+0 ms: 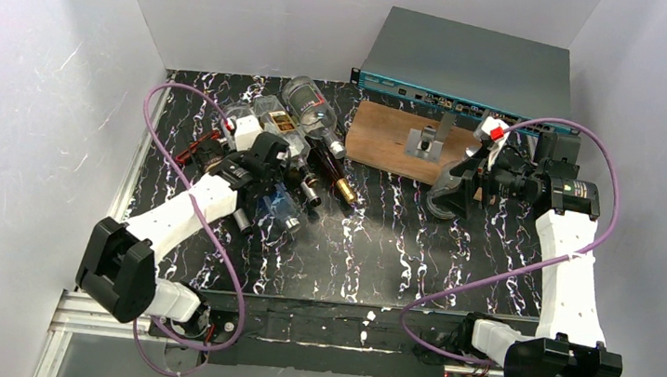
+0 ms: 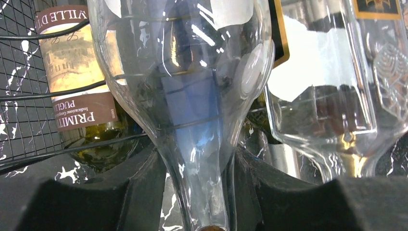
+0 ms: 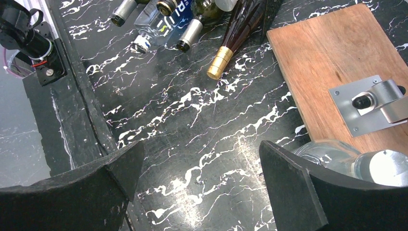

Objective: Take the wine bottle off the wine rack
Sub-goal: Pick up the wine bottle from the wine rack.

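You've got 2 arms (left arm (image 1: pixel 187 211), right arm (image 1: pixel 573 279)), 1 wine rack (image 2: pixel 19 125), 1 wooden board (image 1: pixel 386 138) with 1 metal bracket (image 1: pixel 428 142) on it, and 1 grey box (image 1: pixel 474 58). Wine bottle (image 2: pixel 192 96) count on the rack: at least 5; the pile is too tangled for an exact number. Plus 1 clear bottle (image 3: pixel 323 150) off the rack.

The cream-and-brown label (image 2: pixel 77 72) on a green bottle (image 2: pixel 98 150) reads "VILLE D", "PRIMIT" and "PUGL".
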You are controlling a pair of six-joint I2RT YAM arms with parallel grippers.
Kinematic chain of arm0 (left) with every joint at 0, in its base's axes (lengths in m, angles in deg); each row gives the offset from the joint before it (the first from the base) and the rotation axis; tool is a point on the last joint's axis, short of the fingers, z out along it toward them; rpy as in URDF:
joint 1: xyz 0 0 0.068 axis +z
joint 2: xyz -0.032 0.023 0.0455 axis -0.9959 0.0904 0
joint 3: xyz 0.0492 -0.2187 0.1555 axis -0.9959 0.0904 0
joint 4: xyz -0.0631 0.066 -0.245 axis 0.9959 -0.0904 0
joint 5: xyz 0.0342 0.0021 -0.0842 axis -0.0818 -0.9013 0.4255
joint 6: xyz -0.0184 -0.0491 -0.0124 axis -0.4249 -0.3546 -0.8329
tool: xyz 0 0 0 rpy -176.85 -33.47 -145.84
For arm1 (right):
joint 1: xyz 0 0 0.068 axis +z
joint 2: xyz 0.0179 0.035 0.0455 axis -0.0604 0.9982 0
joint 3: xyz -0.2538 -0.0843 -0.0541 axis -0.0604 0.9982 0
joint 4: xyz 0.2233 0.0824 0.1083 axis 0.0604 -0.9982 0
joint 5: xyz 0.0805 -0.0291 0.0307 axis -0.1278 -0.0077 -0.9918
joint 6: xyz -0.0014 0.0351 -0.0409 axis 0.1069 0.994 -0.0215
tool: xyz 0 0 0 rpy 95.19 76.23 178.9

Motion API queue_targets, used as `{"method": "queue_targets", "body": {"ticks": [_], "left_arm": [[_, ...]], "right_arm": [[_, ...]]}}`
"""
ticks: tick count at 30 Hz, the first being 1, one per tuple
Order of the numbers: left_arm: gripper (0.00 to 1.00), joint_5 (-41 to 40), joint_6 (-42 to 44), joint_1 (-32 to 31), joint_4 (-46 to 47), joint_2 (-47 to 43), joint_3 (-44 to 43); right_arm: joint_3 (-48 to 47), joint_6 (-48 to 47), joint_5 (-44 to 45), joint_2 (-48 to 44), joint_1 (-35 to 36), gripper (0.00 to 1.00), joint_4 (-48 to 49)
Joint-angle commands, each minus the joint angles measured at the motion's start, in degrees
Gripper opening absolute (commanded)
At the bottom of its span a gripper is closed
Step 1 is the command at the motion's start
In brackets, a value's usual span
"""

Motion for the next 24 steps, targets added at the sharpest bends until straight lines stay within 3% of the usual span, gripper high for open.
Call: {"method": "queue_targets", "body": {"ticks": [1,24], "left_arm": [[0.00,-0.97,2.61,-0.35,1.56,-6.46,0.60],[0.00,-1.13,12.44,-0.35,4.67,-18.76,4.94]], "right_arm": [[0.09,0.12,-1.97,-0.10,-0.25,0.98,1.23],[1.73,0.48,-2.97,-0.55,-0.22,0.98,2.42]]}}
